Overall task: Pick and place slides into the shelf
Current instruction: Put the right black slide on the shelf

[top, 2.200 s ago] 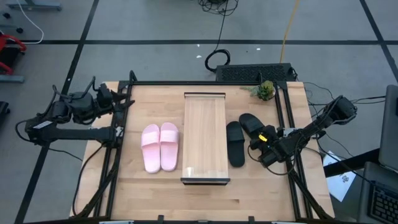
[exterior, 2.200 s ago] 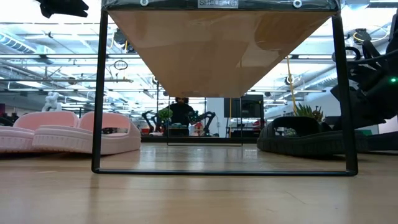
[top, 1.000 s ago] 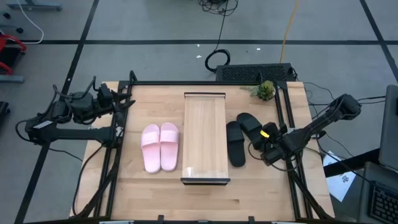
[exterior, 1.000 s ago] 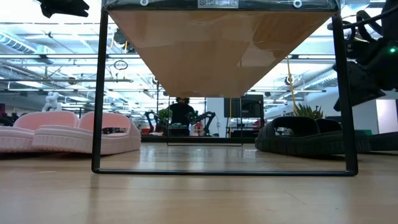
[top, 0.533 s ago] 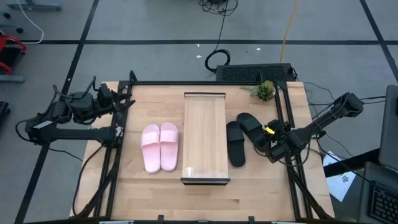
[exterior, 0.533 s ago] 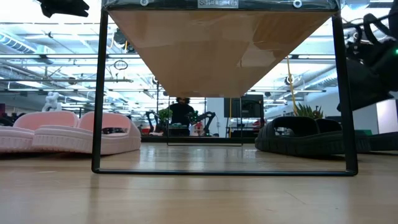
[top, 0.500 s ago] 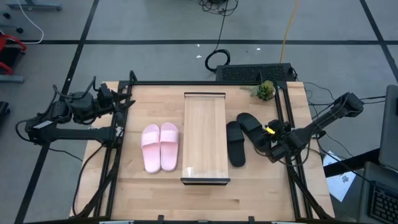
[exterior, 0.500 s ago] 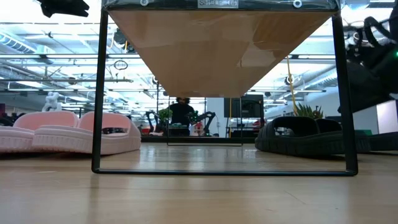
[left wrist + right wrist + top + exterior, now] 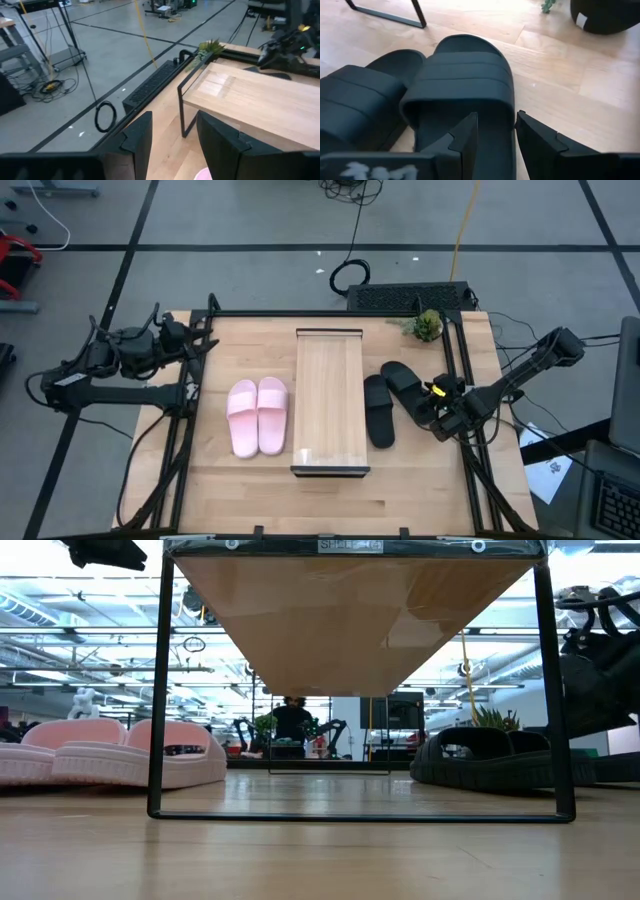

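Two black slides (image 9: 378, 410) (image 9: 403, 385) lie soles down on the table, right of the shelf (image 9: 328, 400), the right one slanted. Two pale pink slides (image 9: 258, 415) lie side by side on its left. The shelf stands on thin dark legs (image 9: 160, 690), with nothing on its top. My right gripper (image 9: 492, 137) is open just behind the heel end of the slanted black slide (image 9: 460, 85), its fingers over the footbed's edge. I see no touch. My left gripper (image 9: 172, 145) waits open at the table's far left corner (image 9: 175, 340).
A small green plant (image 9: 427, 325) stands at the far right corner, and a dark keyboard-like bar (image 9: 410, 297) lies along the far edge. Dark frame rails (image 9: 460, 370) run down both table sides. Bare wood lies in front of the shelf.
My right gripper has drawn back a little toward the table's right edge, away from the slanted black slide. That slide has shifted a little to the left; the other slides and the shelf have stayed where they were.
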Motion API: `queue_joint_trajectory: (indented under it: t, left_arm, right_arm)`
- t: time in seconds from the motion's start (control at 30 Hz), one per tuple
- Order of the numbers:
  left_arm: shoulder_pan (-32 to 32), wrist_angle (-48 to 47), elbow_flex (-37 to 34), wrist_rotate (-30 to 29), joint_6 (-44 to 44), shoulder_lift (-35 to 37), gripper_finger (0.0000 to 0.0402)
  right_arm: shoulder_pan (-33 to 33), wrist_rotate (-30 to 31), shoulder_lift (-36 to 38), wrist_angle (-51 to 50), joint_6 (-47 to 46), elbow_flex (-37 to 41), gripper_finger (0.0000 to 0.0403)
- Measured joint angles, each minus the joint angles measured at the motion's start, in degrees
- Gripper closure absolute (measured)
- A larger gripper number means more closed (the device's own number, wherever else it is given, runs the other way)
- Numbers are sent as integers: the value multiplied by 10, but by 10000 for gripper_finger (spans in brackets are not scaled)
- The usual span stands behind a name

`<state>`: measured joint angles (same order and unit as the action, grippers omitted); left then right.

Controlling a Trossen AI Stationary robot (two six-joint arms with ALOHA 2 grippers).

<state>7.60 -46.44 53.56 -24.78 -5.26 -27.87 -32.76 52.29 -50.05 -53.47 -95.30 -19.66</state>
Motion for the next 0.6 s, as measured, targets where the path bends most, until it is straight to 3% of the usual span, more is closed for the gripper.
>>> queue_joint_trajectory:
  t: [0.4,0.6]
  left_arm:
    - [0,6,0,-8,20,-69,245]
    - [0,53,0,-8,23,-78,245]
  right_arm:
    - [-4,2,9,-32,-10,9,275]
    - [-3,7,9,29,-14,43,275]
